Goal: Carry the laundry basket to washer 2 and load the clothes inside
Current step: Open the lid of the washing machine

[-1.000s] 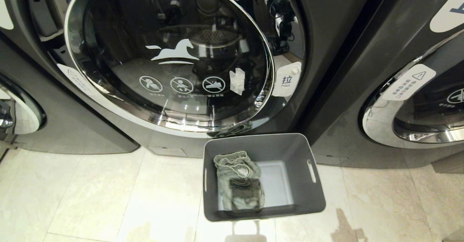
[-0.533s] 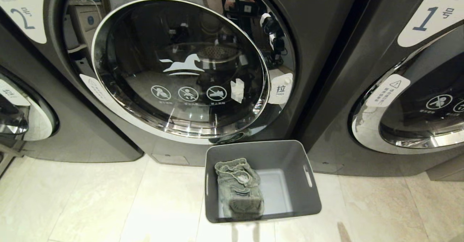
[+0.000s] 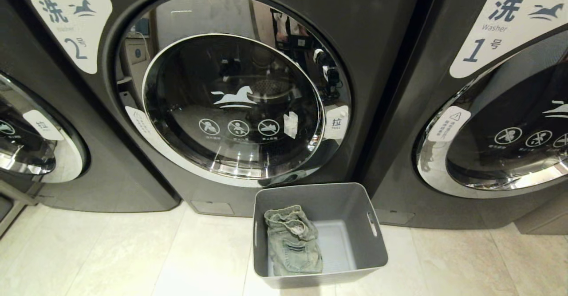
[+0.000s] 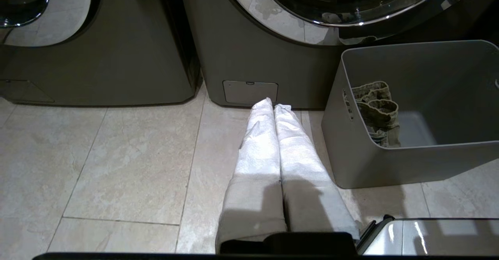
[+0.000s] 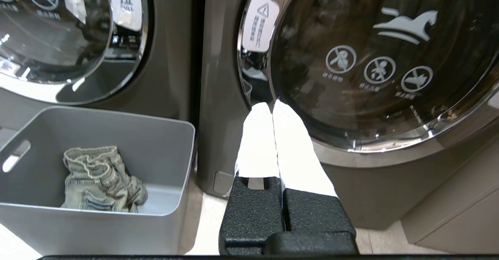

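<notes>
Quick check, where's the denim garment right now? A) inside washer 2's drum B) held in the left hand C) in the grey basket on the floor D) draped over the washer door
C: the denim garment lies inside the grey basket, which stands on the floor in front of washer 2, whose door is closed; neither hand holds anything.

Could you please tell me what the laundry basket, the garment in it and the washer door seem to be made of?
Laundry basket: probably moulded plastic, matte grey, smooth walls with slot handles.
Garment: pale faded denim, judging by stitched seams and thick waistband.
Washer door: dark glass, or perhaps clear plastic, within a mirror-bright chrome-look ring; it shows reflections.
</notes>
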### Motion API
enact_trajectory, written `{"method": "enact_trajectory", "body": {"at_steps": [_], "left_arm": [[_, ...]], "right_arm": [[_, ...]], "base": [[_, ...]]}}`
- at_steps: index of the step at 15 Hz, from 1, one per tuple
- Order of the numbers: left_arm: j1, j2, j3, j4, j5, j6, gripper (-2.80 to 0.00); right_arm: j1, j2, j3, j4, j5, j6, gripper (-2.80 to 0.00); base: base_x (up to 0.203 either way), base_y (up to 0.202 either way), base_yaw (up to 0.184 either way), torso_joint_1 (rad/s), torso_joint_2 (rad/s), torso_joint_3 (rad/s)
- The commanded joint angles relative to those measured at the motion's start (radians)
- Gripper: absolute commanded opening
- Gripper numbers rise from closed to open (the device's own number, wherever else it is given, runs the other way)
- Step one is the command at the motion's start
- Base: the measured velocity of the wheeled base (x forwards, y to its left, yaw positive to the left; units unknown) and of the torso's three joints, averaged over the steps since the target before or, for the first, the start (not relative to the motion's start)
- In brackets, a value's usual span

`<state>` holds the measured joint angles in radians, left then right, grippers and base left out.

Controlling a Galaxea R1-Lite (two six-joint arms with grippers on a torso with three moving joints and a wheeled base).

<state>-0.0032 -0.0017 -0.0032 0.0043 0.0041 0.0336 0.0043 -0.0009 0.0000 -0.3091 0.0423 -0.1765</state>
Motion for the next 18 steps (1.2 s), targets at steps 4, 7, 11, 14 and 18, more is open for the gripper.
{"method": "enact_trajectory", "body": {"at_steps": [4, 7, 11, 14, 18], "left_arm": [[0.0, 0.002, 0.0, 0.0, 0.001, 0.0, -2.8], [-0.001, 0.002, 0.0, 0.0, 0.001, 0.0, -2.8], [0.0, 0.002, 0.001, -0.001, 0.001, -0.001, -2.8], [0.0, 0.002, 0.001, -0.001, 0.001, 0.0, -2.8], [-0.001, 0.002, 0.002, -0.001, 0.001, -0.001, -2.8]], "right_arm": [[0.0, 0.001, 0.04, -0.002, 0.001, -0.001, -2.8], [0.0, 0.002, 0.04, -0.002, 0.002, -0.003, -2.8], [0.0, 0.002, 0.04, -0.002, 0.002, -0.003, -2.8], [0.0, 0.002, 0.04, -0.002, 0.002, -0.001, -2.8], [0.0, 0.001, 0.04, -0.001, 0.001, -0.001, -2.8]], "base": [[0.0, 0.0, 0.0, 0.002, 0.0, 0.201], [0.0, 0.0, 0.0, 0.004, 0.0, 0.205], [0.0, 0.0, 0.0, 0.003, 0.0, 0.12], [0.0, 0.0, 0.0, 0.002, 0.0, 0.011], [0.0, 0.0, 0.0, 0.0, 0.0, 0.0]]}}
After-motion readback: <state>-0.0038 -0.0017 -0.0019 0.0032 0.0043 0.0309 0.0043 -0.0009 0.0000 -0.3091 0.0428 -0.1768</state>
